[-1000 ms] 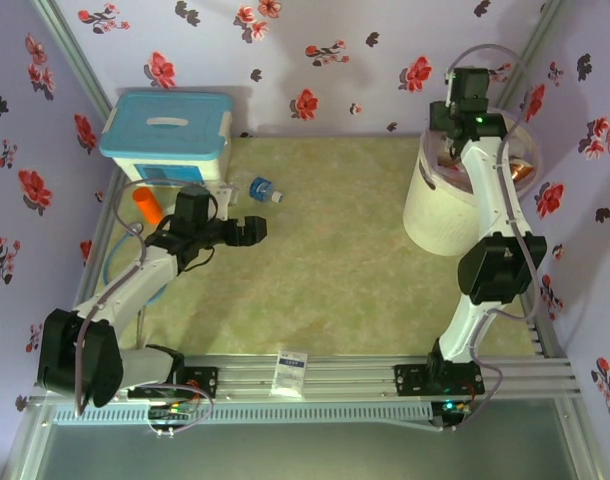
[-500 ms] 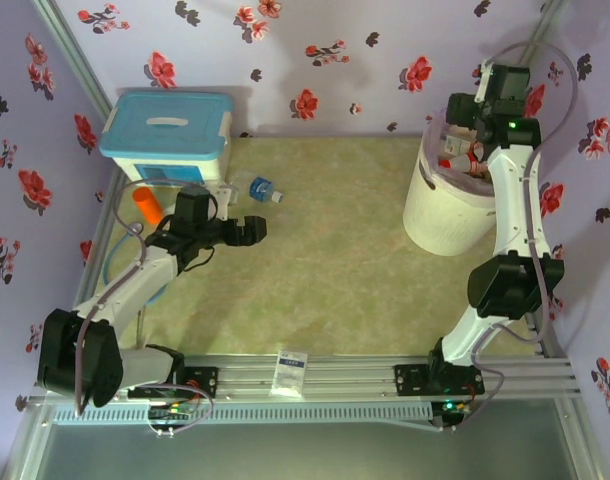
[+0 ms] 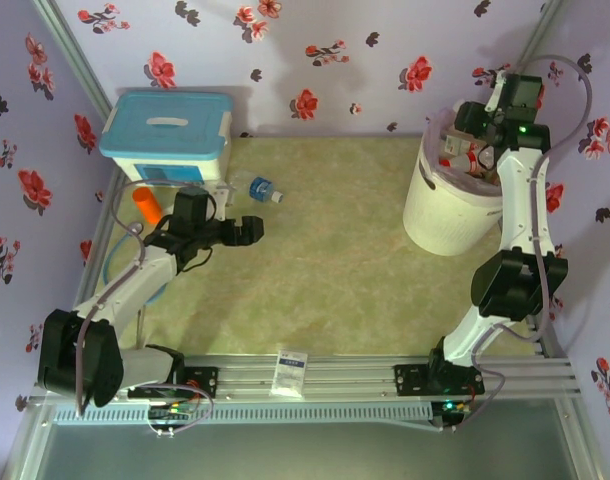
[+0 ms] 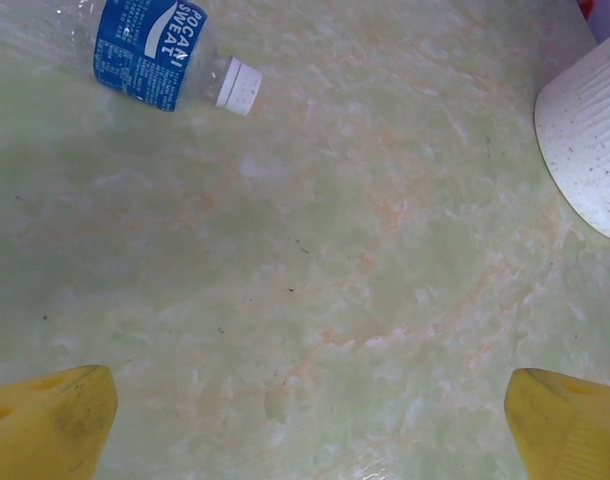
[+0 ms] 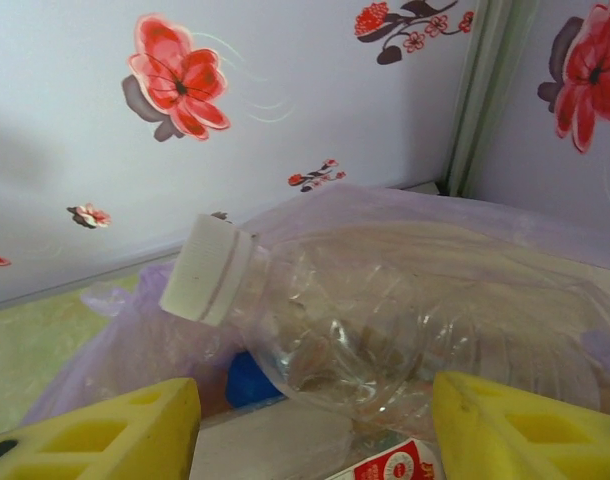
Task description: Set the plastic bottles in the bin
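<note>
Hovering with jaws partly apart, the right gripper (image 5: 310,405) has a clear bottle (image 5: 385,300) just beyond its tips, base cut off, in the bin (image 3: 440,215). The left gripper (image 4: 310,420) gapes wide, a blue-labelled bottle (image 4: 160,50) far ahead, cropped.

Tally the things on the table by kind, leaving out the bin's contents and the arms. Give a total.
Plastic bottle, lying loose: 1
Bin: 1
Box with light-blue lid: 1
Orange cylinder: 1
White packet on the near rail: 1
Blue ring: 1
Total: 6
</note>
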